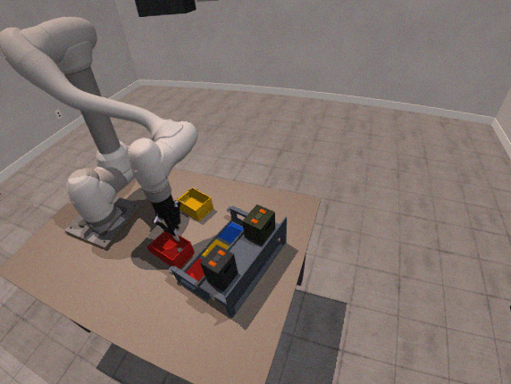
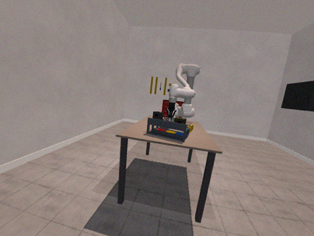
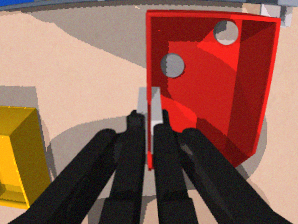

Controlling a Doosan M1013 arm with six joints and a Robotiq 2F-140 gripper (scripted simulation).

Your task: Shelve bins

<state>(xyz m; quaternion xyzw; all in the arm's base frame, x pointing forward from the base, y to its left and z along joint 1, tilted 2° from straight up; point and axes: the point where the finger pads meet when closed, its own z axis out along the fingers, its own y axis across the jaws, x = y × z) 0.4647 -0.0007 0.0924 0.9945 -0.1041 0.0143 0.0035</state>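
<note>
We have a wide tan desk (image 1: 134,313) (image 2: 136,131) (image 3: 30,60) carrying everything, with the pale arm (image 1: 96,104) (image 2: 189,94) reaching down over it. The grey shelf (image 1: 263,268) (image 2: 165,123) (image 3: 100,5) stands near the red bin; its edge runs along the top of the wrist view. On the shelf we see a dark green box (image 1: 259,225) (image 2: 180,120) near one end and a dark grey box (image 1: 219,270) (image 2: 157,115) near the other.

Our red bin (image 1: 165,246) (image 3: 205,80) is outside the shelf, between the arm's base and the shelf's red end, its open top facing up. In the wrist view nearly all of it lies to the right of the jaws, and only its near-left wall runs between them. We cannot tell whether its underside touches the desk. The yellow bin (image 1: 196,207) (image 2: 190,128) (image 3: 17,150) sits on the desk, apart from the jaws, on the left in the wrist view.

On the shelf the red mark (image 1: 195,270) (image 2: 160,129), the yellow mark (image 1: 219,246) (image 2: 171,132) and the blue mark (image 1: 231,232) (image 2: 179,133) form a row, with yellow in the middle.

We have the jaws nearly together, pinching the red bin's thin side wall: one of the pale fingertips (image 1: 177,236) is inside the bin, the other outside. Two round grey parts (image 3: 172,65) lie in the red bin. Both boxes show small orange patches on top; we cannot make out any lettering on them.
</note>
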